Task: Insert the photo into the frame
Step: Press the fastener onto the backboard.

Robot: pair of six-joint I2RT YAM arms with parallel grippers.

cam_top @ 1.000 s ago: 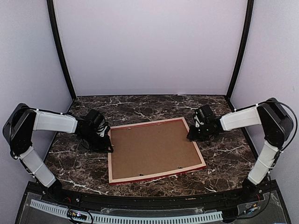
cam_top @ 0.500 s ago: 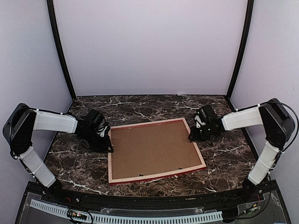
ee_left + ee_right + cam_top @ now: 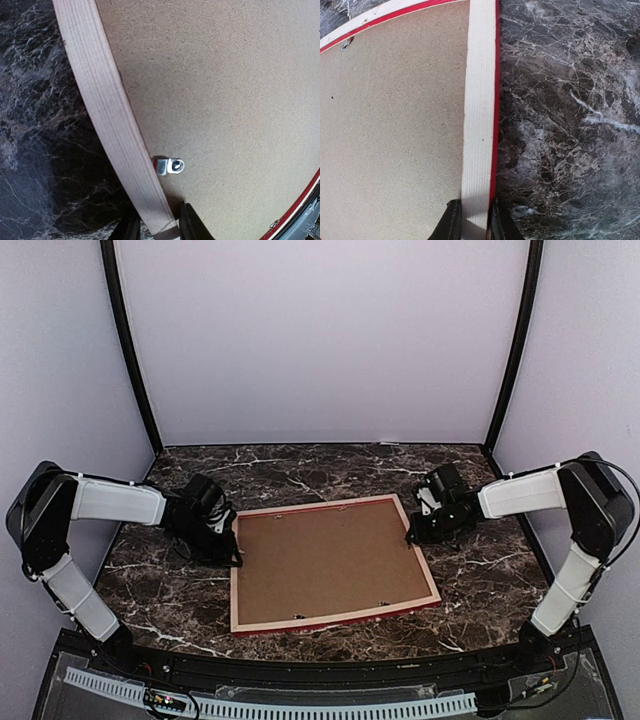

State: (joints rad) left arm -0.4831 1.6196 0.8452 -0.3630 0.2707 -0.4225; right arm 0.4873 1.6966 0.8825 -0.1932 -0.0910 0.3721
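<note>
Two rails are mattering here, one for each arm. Toward the left edge of the surface [image 3: 480, 580], my left fingers [image 3: 194, 225] are straddling the left rail of the frame [image 3: 335, 619]. One finger is sitting outside over the marble and one inside over the brown backing board [image 3: 325, 560], and they are staying part open with the pale wood between them. A metal tab [image 3: 170, 166] is lying just beyond them on the board. That rail is running straight away from my fingertips.

In the middle of the surface the frame is lying flat and face down, with the board filling its opening. The photo is not showing in any view; I am guessing it is lying under the board, but I cannot tell.

Toward the right edge, my right fingers [image 3: 451, 220] are pinching the right rail near its middle, one on each side, its length likewise pointing away from me. Each arm is sitting nearest its own rail.
</note>
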